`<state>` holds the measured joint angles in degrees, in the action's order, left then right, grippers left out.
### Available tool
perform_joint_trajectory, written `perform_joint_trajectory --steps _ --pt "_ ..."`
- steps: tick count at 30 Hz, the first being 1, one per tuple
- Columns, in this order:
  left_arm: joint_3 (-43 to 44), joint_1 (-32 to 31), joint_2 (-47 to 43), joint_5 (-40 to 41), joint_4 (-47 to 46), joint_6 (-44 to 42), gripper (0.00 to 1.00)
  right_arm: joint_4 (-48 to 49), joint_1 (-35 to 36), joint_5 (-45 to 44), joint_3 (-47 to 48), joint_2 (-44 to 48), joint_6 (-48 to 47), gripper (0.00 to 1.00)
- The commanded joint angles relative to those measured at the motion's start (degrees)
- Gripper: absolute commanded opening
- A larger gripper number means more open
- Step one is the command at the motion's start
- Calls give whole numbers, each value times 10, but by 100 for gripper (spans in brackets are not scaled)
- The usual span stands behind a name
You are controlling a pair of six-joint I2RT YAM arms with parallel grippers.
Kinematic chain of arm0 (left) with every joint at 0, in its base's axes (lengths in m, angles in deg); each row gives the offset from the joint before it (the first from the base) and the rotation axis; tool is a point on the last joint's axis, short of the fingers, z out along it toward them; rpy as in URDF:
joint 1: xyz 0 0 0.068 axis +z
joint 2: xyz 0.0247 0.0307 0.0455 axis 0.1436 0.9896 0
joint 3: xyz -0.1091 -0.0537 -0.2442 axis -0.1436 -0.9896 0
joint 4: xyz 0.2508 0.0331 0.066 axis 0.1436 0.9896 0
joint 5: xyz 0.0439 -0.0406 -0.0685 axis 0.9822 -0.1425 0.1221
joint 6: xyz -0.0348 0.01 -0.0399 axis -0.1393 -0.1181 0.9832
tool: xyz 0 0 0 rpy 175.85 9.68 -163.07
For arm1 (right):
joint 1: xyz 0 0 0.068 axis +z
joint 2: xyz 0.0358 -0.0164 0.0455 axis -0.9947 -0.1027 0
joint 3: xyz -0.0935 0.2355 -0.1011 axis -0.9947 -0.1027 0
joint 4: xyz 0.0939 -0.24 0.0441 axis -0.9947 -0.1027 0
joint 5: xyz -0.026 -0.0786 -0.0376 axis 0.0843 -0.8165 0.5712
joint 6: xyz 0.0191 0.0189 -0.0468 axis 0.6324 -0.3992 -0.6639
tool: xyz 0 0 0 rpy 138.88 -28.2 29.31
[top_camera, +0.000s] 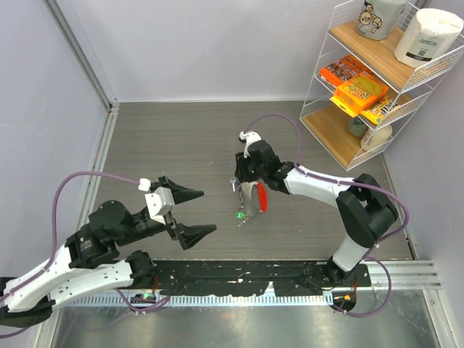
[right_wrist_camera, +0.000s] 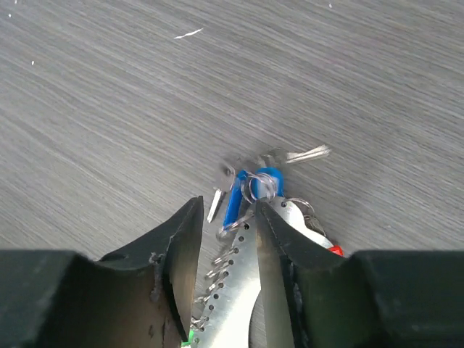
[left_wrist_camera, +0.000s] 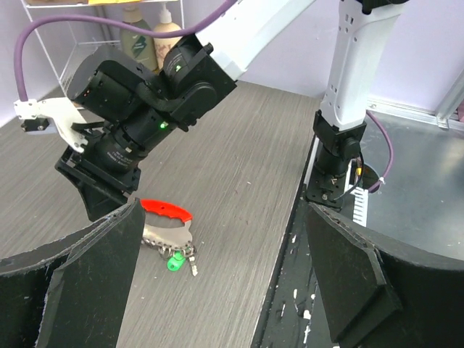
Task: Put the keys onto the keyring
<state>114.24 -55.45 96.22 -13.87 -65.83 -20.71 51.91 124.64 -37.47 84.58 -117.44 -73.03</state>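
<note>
The keyring (top_camera: 253, 198), a silvery perforated plate (right_wrist_camera: 243, 268) with a red curved clip (left_wrist_camera: 167, 209) and small wire rings, is at mid-table. A green-headed key (top_camera: 239, 215) hangs at its near end (left_wrist_camera: 174, 262). Blue-headed keys (right_wrist_camera: 268, 177) and a bare silvery key (right_wrist_camera: 304, 154) bunch at its far end. My right gripper (right_wrist_camera: 228, 201) is above the plate's far end with its jaws a little apart. The plate lies on the table below the fingers, touching neither. My left gripper (top_camera: 208, 212) hovers wide open left of the keyring, holding nothing (left_wrist_camera: 225, 210).
A white wire shelf (top_camera: 377, 80) with snack boxes and a paper roll stands at the back right. A black rail (top_camera: 239, 279) runs along the near edge. A wall closes the left side.
</note>
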Motion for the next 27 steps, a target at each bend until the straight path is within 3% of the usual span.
perform_joint_trajectory --steps 1,5,11,14,18,23,27 --pt "-3 -1 -21 27 8 15 100 41 -2 -32 46 11 -2 46" --pt "-2 -2 -31 53 27 20 100 0 -2 -50 76 35 -32 64" --pt "7 -1 -32 103 54 27 100 -35 -2 -88 66 127 -45 99" --pt "14 -1 -30 124 61 30 100 -76 -2 -120 67 169 -38 95" --pt "27 -1 -30 182 81 43 100 -160 -1 -227 98 208 -8 95" --pt "37 -1 -51 258 107 54 100 -184 19 -372 97 281 8 95" --pt "35 -1 -83 274 117 59 100 -227 19 -403 97 333 38 95"
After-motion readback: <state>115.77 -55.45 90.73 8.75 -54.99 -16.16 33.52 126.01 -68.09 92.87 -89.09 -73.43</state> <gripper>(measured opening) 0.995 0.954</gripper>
